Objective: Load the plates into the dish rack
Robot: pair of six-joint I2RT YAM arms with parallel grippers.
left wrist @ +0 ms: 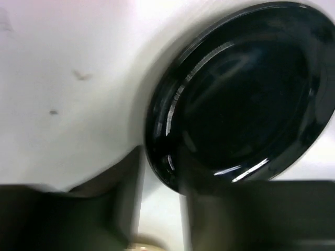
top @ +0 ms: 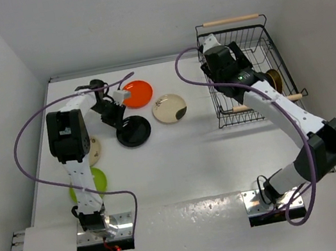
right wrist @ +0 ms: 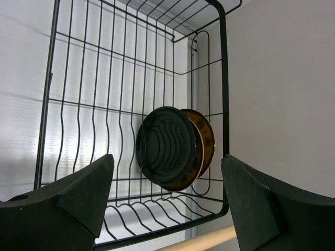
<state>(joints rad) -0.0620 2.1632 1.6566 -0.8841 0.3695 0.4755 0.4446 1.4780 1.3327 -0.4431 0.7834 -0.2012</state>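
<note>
A glossy black plate (top: 134, 131) (left wrist: 246, 89) lies flat on the white table. My left gripper (top: 118, 118) (left wrist: 161, 209) is down at its far-left rim. The jaws are still open, one finger outside the rim and one over the inside, and the view is blurred. An orange plate (top: 138, 93) and a cream plate with a dark patch (top: 169, 108) lie beside it. My right gripper (top: 230, 66) (right wrist: 167, 209) hangs open and empty over the dish rack (top: 254, 32) (right wrist: 52, 99). In the rack a black plate (right wrist: 167, 146) and a brown-gold plate (right wrist: 205, 137) (top: 274, 79) stand upright.
A beige plate (top: 96, 148) and a lime green plate (top: 94, 180) lie partly under my left arm. The rack's wooden handles (top: 231, 21) (right wrist: 209, 240) run along its far and near ends. Walls stand close to the table's left, back and right sides.
</note>
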